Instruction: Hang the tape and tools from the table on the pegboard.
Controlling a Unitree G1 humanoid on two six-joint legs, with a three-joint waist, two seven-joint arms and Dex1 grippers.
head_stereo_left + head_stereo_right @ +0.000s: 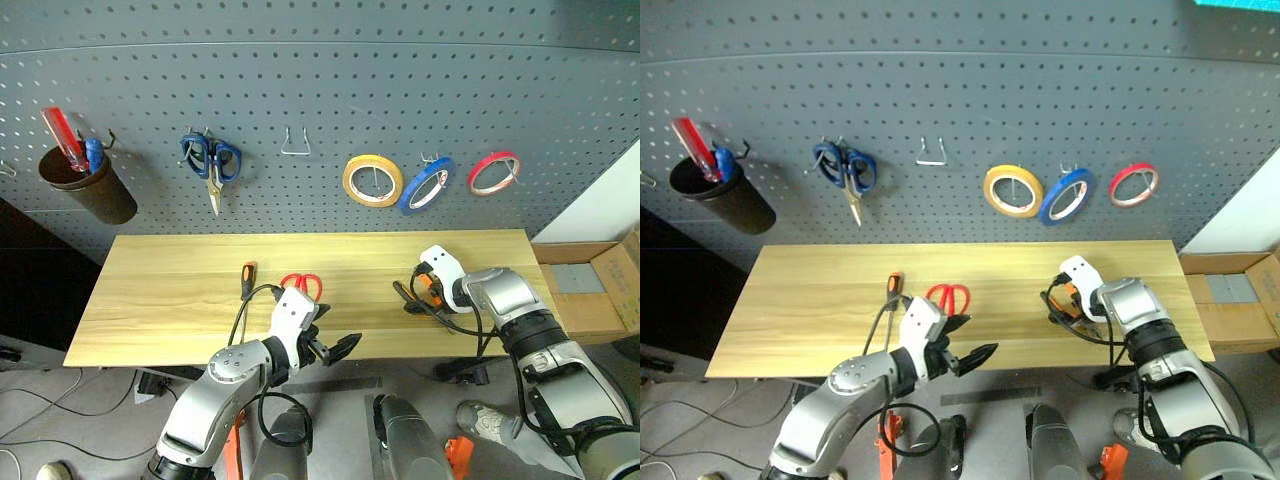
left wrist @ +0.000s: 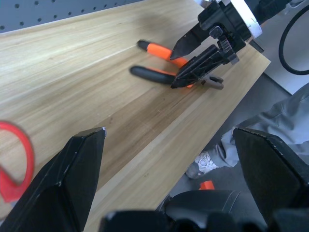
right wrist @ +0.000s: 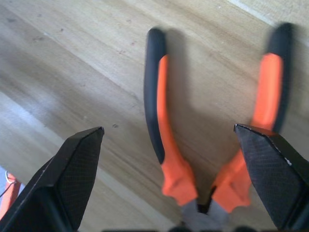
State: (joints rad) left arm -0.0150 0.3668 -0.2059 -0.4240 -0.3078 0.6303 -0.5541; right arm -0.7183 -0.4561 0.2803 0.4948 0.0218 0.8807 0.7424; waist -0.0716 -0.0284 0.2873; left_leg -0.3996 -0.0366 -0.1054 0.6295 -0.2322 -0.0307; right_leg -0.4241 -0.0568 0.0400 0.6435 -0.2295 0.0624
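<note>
Your right hand (image 3: 169, 193) is over the pliers (image 3: 212, 130) at the right of the desk (image 1: 160, 290), its fingers spread wide on either side of the orange-and-black handles and clamped on nothing; the pliers lie flat on the wood. Your left hand (image 1: 335, 350) sits at the desk's near edge, lower centre of the head view, fingers apart and empty. Just above it in the frame lie the red-handled scissors (image 1: 303, 285) and, to their left, the screwdriver (image 1: 247, 277). On the pegboard (image 1: 320, 90) the blue tape (image 1: 426, 185) already hangs on a hook, between a yellow roll (image 1: 372, 180) and a red roll (image 1: 494, 172). Blue-handled scissors (image 1: 211, 162) hang further left, and a brown cup (image 1: 88, 185) at the far left.
</note>
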